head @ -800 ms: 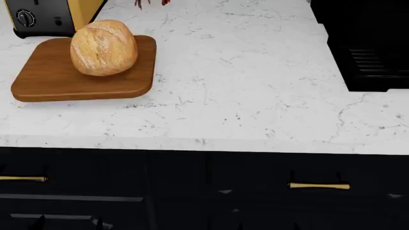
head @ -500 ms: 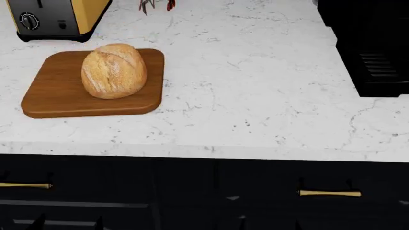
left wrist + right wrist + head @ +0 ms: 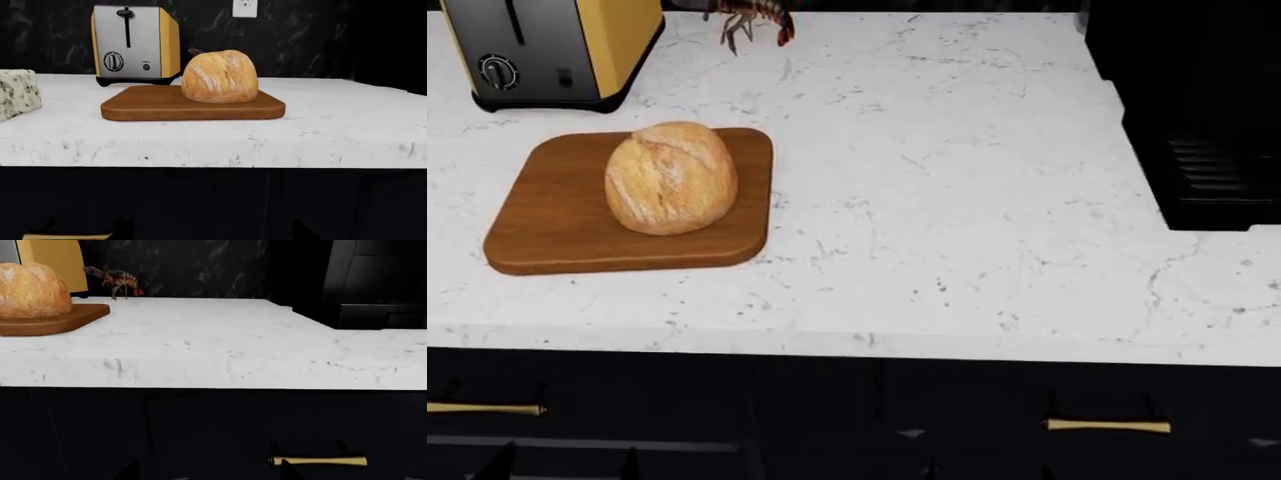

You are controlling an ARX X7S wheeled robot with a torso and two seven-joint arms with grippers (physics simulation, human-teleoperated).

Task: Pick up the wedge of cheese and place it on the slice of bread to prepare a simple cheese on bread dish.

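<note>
Honestly, the first risk sits close to the robot: both wrist cams look from just above the countertop (image 3: 961, 250) level, at the dark cabinet front with its brass handle (image 3: 319, 460). If an arm goes forward before it goes up, it may hit the counter edge, I think. Both grippers show at the bottom edge of the views, so I can tell that the fingers are apart.

Next risk is the wedge of cheese (image 3: 19, 92) itself. Only the left wrist cam shows it, cut by the frame edge; the head cam does not show it at all. It lies on the marble, well apart from the cutting board (image 3: 547, 225), on the side away from the black appliance (image 3: 1201, 110). W/o the head turned that way, the reach would be half blind, and a grip on the sloped faces could slip.

The cheese looks pale cream-white w/ dark blue-green spots, blocky from this angle; its full shape is hidden.

Further back, the slice of bread (image 3: 671, 177), in fact a whole round golden loaf w/ a floury scored top, stands on the board. Its top is domed, so a wedge placed off-centre may slide down, in my judgement.

Farthest, the toaster (image 3: 133, 42) and a small red lobster-like thing (image 3: 115, 278) stand near the wall; a wide arm swing may knock them.
</note>
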